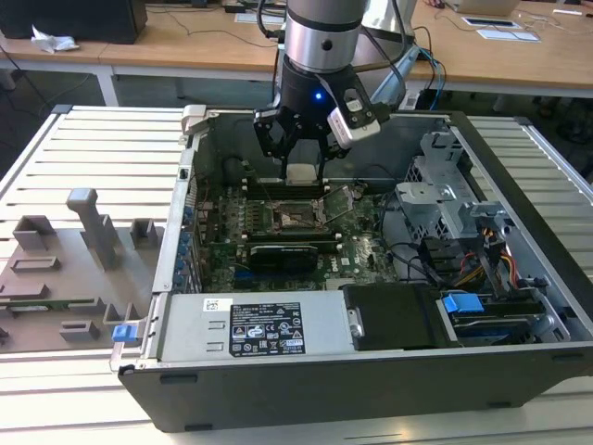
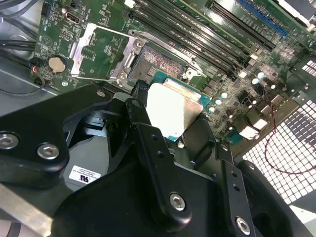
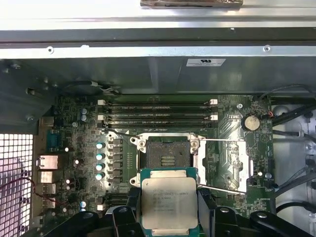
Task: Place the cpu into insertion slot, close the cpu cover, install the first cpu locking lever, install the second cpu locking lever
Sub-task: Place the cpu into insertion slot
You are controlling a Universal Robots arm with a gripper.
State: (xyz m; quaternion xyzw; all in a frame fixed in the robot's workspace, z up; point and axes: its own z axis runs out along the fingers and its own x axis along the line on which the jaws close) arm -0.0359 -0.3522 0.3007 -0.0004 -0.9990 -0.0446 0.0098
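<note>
My gripper [image 1: 303, 165] is shut on the cpu [image 1: 303, 173], a flat silver square with a teal-green rim, held level by its two opposite edges. In both wrist views the cpu [image 3: 169, 202] [image 2: 173, 108] hangs above the green motherboard, just beside the insertion slot [image 3: 168, 155] and not over it. The insertion slot [image 2: 157, 63] [image 1: 295, 217] is a bare dark square socket with nothing in it. The cpu cover [image 3: 224, 165] [image 2: 96, 49], a thin silver frame, is swung fully open and lies beside the slot. A thin wire lever [image 3: 121, 136] stands unlatched at the slot's other side.
The open computer case [image 1: 519, 176] walls the board in on all sides. Memory slots [image 3: 158, 111] run beyond the socket, and a black expansion-card bar [image 1: 283, 252] lies in front of it. A grey power supply [image 1: 269, 324] and a drive cage [image 1: 445, 199] flank the board. A grey fixture tray [image 1: 74, 269] sits outside.
</note>
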